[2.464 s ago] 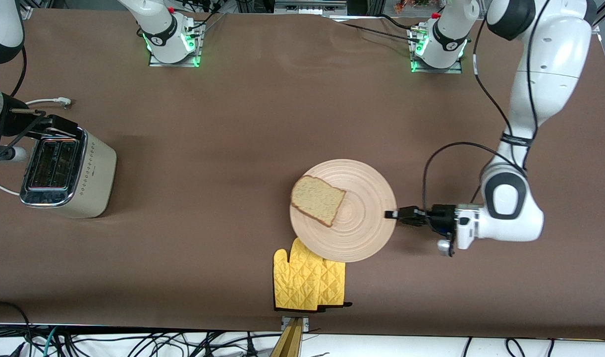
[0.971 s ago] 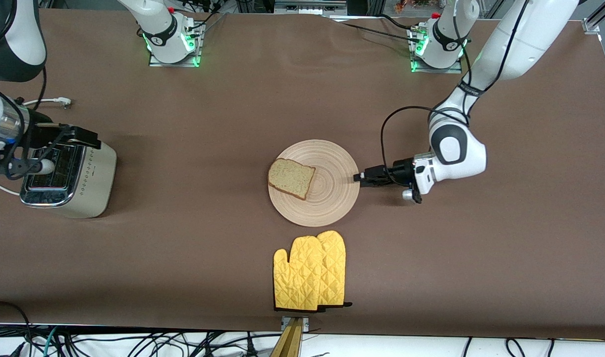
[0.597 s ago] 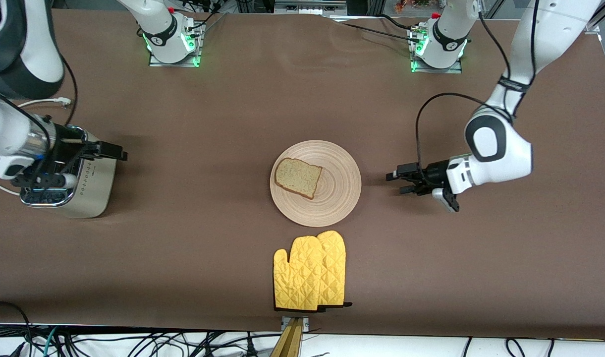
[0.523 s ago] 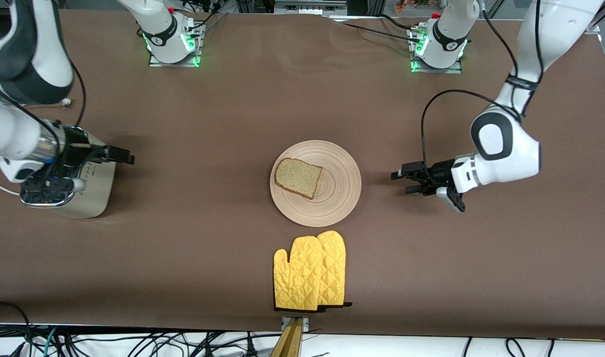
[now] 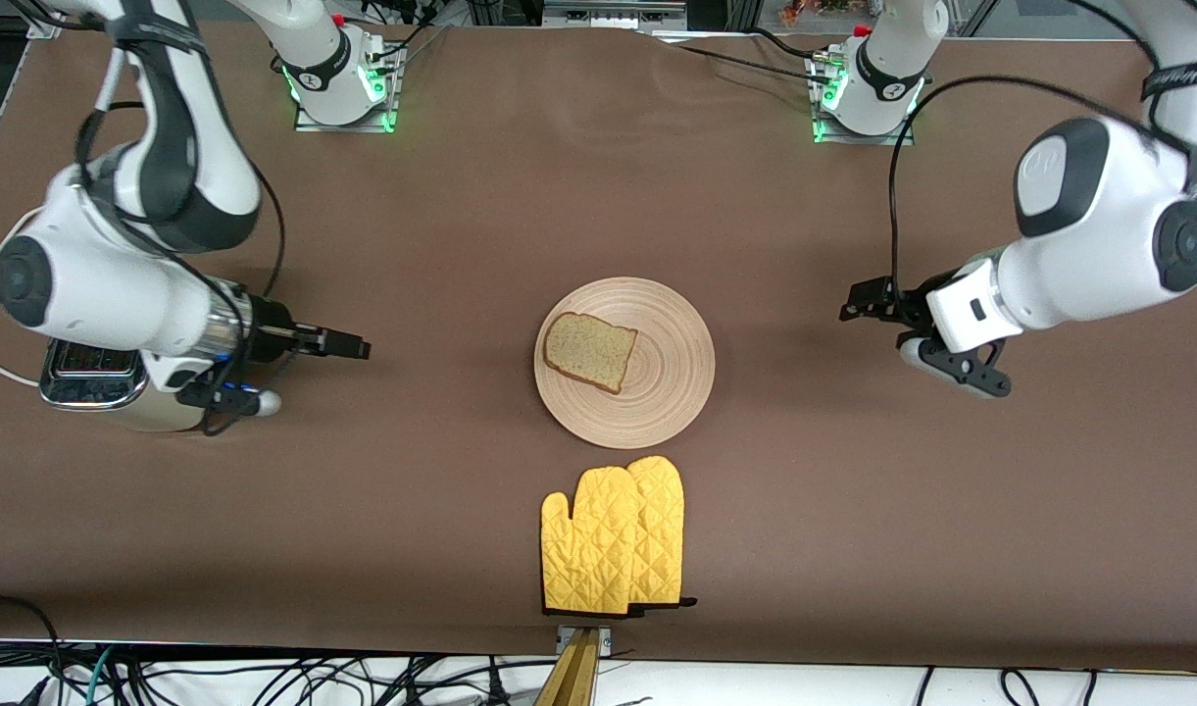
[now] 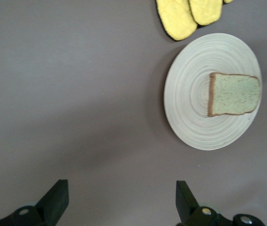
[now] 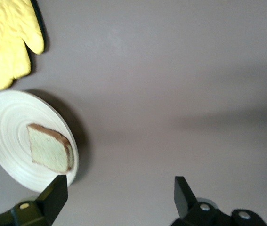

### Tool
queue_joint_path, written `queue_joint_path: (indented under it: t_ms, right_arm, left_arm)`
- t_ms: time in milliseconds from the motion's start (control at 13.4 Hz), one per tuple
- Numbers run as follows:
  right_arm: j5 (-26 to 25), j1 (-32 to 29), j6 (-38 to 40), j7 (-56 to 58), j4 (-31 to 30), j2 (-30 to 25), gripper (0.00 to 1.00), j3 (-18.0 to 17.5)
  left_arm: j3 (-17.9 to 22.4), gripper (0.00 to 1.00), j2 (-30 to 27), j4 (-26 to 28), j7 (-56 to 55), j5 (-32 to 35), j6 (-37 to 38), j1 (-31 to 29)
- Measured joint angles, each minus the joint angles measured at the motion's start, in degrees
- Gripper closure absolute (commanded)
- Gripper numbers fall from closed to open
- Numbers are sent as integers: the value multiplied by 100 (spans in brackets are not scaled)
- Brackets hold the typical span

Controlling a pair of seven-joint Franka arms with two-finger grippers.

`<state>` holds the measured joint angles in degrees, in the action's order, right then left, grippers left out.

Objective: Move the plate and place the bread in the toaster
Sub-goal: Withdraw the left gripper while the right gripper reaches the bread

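Brown table [image 5: 480, 196]; left gripper [image 5: 865, 302] and right gripper [image 5: 348, 345] spread wide, empty

The cream-beige toaster with the chrome top [image 5: 98, 392] is mostly buried under the right arm's white wrist [image 5: 118, 304] — only a corner of the slots and its lower edge show. In both wrist views the yellow quilted oven mitts [image 6: 190, 14] get cut off at the edge.

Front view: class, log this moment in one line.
plate: mid-table | bread: on plate | left gripper: open | right gripper: open
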<state>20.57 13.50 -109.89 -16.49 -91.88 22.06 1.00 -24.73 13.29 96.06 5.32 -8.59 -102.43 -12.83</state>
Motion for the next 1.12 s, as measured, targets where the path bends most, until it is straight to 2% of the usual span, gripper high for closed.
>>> queue_joint_path:
  t_ms: [149,373,448,523,597,672,747,971,1120]
  right_arm:
    - [2,409,-506,-525,-5,194,0,-7]
    - [2,941,-1146,-1187,-16,529,0,-11]
    - [2,1067,-1301,-1297,-18,636,0,-11]
    - [2,1175,-1411,-1341,-19,731,0,-9]
    - [2,1277,-1508,-1357,-19,818,0,-10]
    - [2,1380,-1599,-1366,-20,899,0,-7]
    - [2,1485,-1697,-1380,-21,978,0,-7]
    - [0,1798,-1993,-1502,-25,1241,0,-3]
    - [-13,1952,-2129,-1540,-25,1410,0,1]
  left_arm:
    - [-216,0,-130,-440,-856,707,547,147]
    - [-291,0,-300,-929,-1403,1008,928,268]
    - [-141,0,-413,-962,-1418,1015,930,313]
    - [219,0,-532,-960,-1419,1015,942,501]
    - [740,0,-622,-942,-1419,1014,967,825]
    - [1183,0,-678,-884,-1414,987,981,1099]
    - [1404,0,-768,-719,-1414,941,905,1229]
    - [1471,0,-1389,196,-1428,890,478,1373]
    - [1471,0,-1618,389,-1429,884,472,1426]
